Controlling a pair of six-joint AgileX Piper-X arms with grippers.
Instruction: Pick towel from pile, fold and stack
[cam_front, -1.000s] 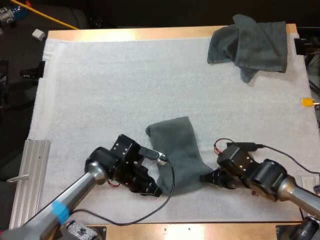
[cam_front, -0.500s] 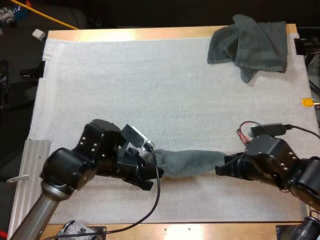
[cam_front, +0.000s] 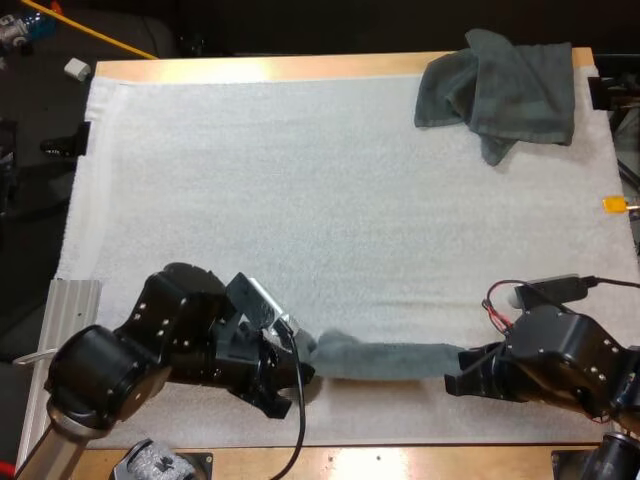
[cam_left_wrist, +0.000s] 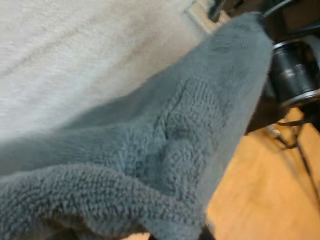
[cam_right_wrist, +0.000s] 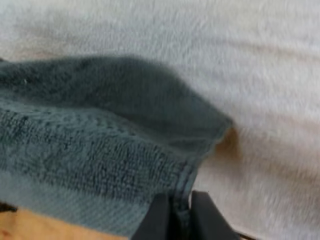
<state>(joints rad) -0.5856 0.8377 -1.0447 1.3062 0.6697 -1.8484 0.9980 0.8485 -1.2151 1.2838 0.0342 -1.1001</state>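
Observation:
A dark grey-green towel (cam_front: 388, 360) hangs stretched in a narrow band between my two grippers, above the near part of the white mat (cam_front: 300, 200). My left gripper (cam_front: 302, 367) is shut on the towel's left end; the towel (cam_left_wrist: 165, 145) drapes close over that gripper, with the other arm beyond its far end. My right gripper (cam_front: 458, 380) is shut on the right end, and its two black fingers (cam_right_wrist: 161, 220) pinch the towel's hemmed edge (cam_right_wrist: 182, 192). A crumpled towel pile (cam_front: 505, 92) lies at the mat's far right corner.
A ribbed metal plate (cam_front: 55, 350) lies off the mat's near left edge. The wooden table's front edge (cam_front: 400, 462) runs just below both grippers. Small items lie on the dark floor beyond the far left corner (cam_front: 77, 68).
Both grippers have risen well above the mat, lifting the towel from a flat strip on the mat into a taut, narrow horizontal band.

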